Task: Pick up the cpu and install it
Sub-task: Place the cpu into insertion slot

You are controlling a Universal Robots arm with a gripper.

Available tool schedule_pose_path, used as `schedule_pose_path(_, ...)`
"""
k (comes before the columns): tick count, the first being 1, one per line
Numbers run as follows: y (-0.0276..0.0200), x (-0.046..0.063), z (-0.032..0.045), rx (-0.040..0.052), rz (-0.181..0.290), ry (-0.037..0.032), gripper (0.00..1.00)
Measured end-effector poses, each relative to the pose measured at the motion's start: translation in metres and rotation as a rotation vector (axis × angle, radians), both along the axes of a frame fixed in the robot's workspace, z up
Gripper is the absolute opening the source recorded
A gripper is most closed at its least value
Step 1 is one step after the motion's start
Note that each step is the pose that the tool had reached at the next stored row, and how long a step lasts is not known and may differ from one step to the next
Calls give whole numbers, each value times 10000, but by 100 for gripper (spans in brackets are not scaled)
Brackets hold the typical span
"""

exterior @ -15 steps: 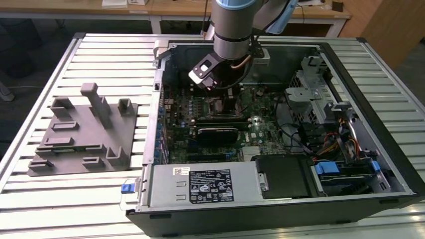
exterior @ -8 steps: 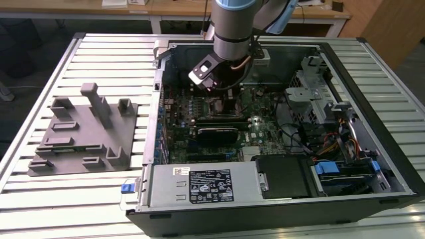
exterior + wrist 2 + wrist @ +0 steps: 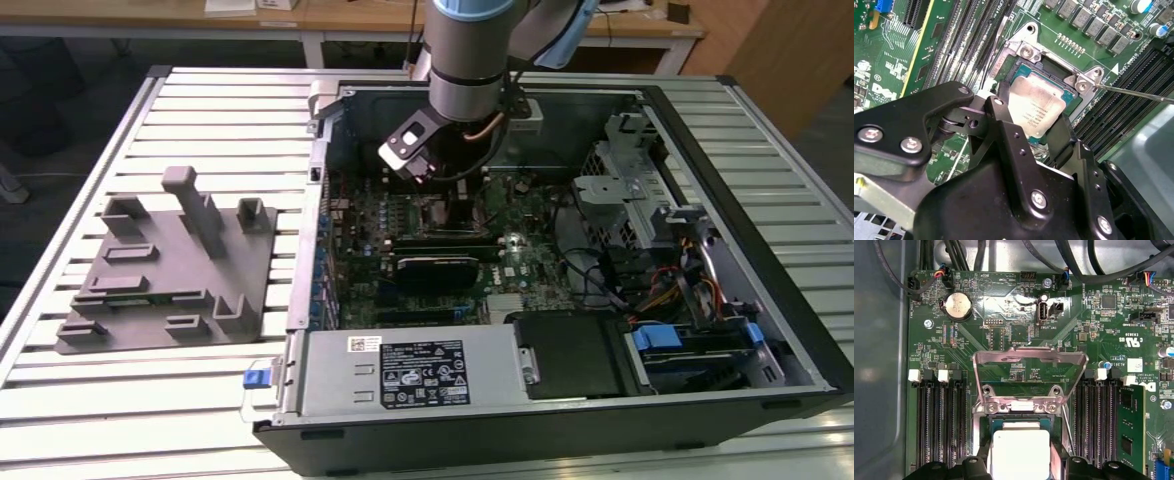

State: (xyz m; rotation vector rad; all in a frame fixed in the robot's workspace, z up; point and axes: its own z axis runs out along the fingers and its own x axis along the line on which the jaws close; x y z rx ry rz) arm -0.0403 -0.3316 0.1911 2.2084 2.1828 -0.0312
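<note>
The cpu [image 3: 1036, 106], a flat square chip with a silvery top, sits between my two black fingers [image 3: 998, 107] directly over the open socket [image 3: 1075, 81] on the green motherboard. Its top lines up with the cpu's own teal board. My gripper [image 3: 1029, 120] is shut on the cpu's two opposite edges. In the first wrist view the cpu [image 3: 1019, 450] lies below the raised metal load plate [image 3: 1030, 359], with my gripper [image 3: 1019, 461] around it. In the exterior view my gripper [image 3: 447, 192] reaches down into the open computer case [image 3: 694, 130].
The socket's thin metal lever [image 3: 1136, 93] sticks out to one side. Memory slots flank the socket, one with a module [image 3: 1132, 430]. A grey moulded tray [image 3: 167, 270] stands on the slatted table at the exterior view's left. Cables [image 3: 627, 290] and drive bays fill the case's right.
</note>
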Motion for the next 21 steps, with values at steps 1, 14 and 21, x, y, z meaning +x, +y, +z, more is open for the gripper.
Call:
schedule_pose_path(1,0,0,0,0,-33,0,54)
schedule_pose_path(14,0,7,-22,-1,-135,0,54)
schedule_pose_path(21,1,8,-19,5,-134,-4,61)
